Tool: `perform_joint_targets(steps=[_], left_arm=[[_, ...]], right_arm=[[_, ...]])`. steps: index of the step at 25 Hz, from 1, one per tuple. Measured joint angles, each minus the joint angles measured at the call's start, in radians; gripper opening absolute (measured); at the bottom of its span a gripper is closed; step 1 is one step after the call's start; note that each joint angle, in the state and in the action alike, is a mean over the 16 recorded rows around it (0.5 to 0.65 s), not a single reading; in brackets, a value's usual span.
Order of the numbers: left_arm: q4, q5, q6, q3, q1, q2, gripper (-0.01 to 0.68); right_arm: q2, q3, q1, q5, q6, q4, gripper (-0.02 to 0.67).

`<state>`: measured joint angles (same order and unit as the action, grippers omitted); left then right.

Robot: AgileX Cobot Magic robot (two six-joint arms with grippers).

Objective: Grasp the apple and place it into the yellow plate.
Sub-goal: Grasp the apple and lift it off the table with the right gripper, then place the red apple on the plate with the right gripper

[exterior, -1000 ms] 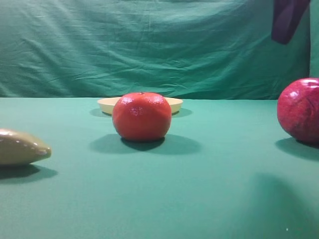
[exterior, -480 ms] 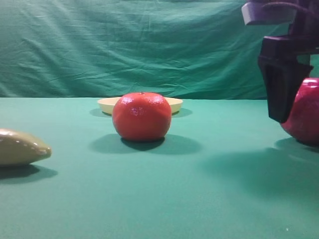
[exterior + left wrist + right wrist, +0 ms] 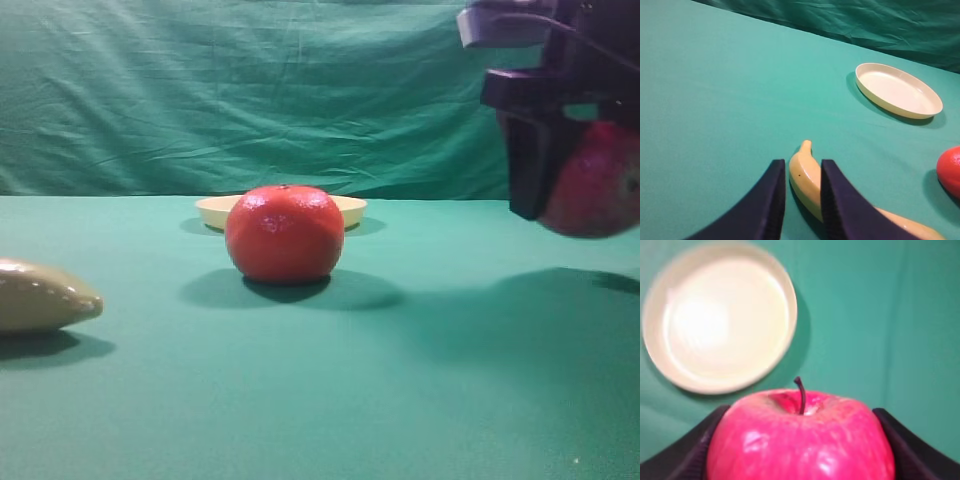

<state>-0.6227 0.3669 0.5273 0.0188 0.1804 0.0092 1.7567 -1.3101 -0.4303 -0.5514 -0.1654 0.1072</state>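
The apple [image 3: 600, 185], glossy crimson-pink, hangs above the green table at the right edge of the exterior view, its shadow below it. My right gripper [image 3: 575, 190] is shut on the apple; one dark finger [image 3: 528, 160] covers its left side. In the right wrist view the apple [image 3: 800, 435] fills the bottom between both fingers [image 3: 685, 457], stem up. The yellow plate [image 3: 720, 315] lies beyond it with nothing in it. In the exterior view the yellow plate [image 3: 352, 210] sits at the back, half hidden by an orange-red fruit. My left gripper [image 3: 801, 162] hovers with a narrow gap, holding nothing.
An orange-red fruit [image 3: 285, 233] stands mid-table in front of the plate and shows at the right edge [image 3: 951, 170] of the left wrist view. A beige-yellow banana [image 3: 40, 295] lies at the left, under the left fingers [image 3: 810, 185]. A green cloth hangs behind.
The right gripper came down from the top right, closed around the apple and lifted it off the table, slightly leftward. The other objects have not moved.
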Motion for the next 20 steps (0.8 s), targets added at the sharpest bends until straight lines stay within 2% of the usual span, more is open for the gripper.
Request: perform_joint_targets(steps=[12, 15, 20], left_arm=[[0.000, 0.000, 0.000, 0.000, 0.000, 0.000, 0.157], [0.000, 0.000, 0.000, 0.000, 0.000, 0.000, 0.157], [0.000, 0.000, 0.000, 0.000, 0.000, 0.000, 0.157]], right_arm=[[0.201, -0.194, -0.107, 0.479, 0.059, -0.025, 0.493], [0.259, -0.210, -0.123, 0.562, 0.067, -0.018, 0.496], [0.329, -0.218, -0.133, 0.652, 0.078, 0.009, 0.539]])
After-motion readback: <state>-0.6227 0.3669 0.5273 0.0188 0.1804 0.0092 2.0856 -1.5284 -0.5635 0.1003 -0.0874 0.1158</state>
